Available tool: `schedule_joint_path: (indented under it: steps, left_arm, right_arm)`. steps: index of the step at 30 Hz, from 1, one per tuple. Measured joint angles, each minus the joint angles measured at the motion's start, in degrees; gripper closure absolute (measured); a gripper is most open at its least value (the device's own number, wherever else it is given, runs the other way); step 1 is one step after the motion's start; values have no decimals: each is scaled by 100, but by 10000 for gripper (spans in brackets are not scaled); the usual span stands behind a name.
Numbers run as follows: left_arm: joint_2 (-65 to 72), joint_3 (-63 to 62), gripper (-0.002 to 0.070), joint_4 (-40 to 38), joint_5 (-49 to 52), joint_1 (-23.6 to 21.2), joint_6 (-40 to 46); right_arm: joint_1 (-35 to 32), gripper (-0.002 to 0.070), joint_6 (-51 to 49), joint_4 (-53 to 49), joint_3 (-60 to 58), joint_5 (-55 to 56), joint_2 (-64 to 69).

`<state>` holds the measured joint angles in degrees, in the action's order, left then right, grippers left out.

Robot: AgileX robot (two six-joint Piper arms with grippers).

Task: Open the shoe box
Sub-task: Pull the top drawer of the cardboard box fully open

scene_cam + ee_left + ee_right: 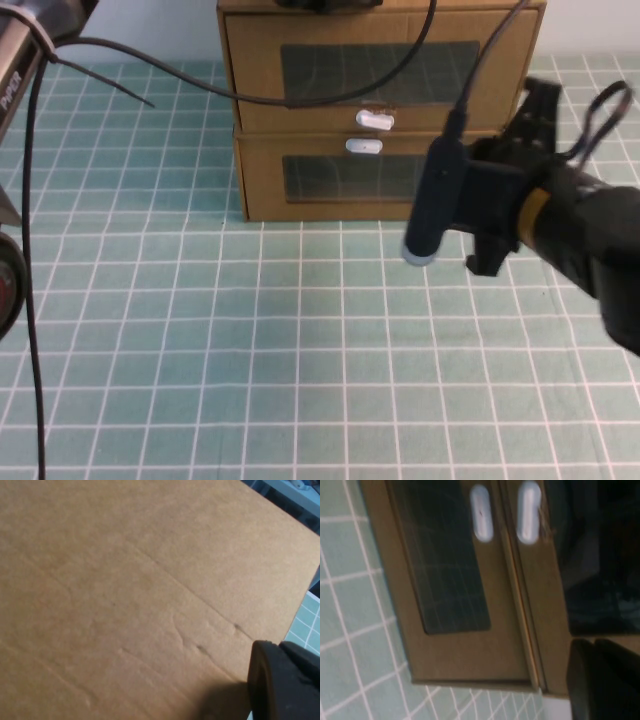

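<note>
Shoe boxes (pixel 380 110), 2 stacked, stand upper centre on the tabletop (pixel 250 350). Right gripper (pixel 540 100) hovers at their right edge, fingers pressed together. Left gripper (pixel 282 680) sits over the top box, its state unreadable.

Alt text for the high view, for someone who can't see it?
Two stacked, closed shoe boxes with white handles stand at the back of a green tiled table. The right gripper, shut, hovers at their right edge; the left gripper is above the top box.
</note>
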<state>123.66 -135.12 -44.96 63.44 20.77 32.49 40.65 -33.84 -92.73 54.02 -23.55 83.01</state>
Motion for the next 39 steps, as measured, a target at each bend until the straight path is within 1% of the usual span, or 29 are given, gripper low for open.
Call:
schedule_joint_path:
  steps: [3,6,9,14,16,18,27,39]
  left_arm:
    - [0,0,680,0,22,0,0]
    - [0,-7,680,-9,35,0,13]
    - [0,-7,680,-23,35,0,21]
    - [0,-7,680,-23,35,0,21]
    - [0,-7,680,-23,35,0,21]
    - [0,-7,680,-23,35,0,21]
    - [0,-7,680,-23,25,0,35]
    - [0,-7,680,-23,15,0,58]
  right_arm:
    - [45,682,-330,-178,249,-4,376]
    - [45,647,-570,-214,725,-324,866]
    - [45,565,-673,-223,1116,-394,1265]
    - [45,375,-1135,-257,1484,-181,1554]
    - [45,338,-1191,-257,1525,-181,1606]
    - [45,327,-1214,-257,1548,-181,1676]
    - [45,336,-1237,-257,1568,-224,1929]
    - [45,336,-1237,-257,2208,-386,2253]
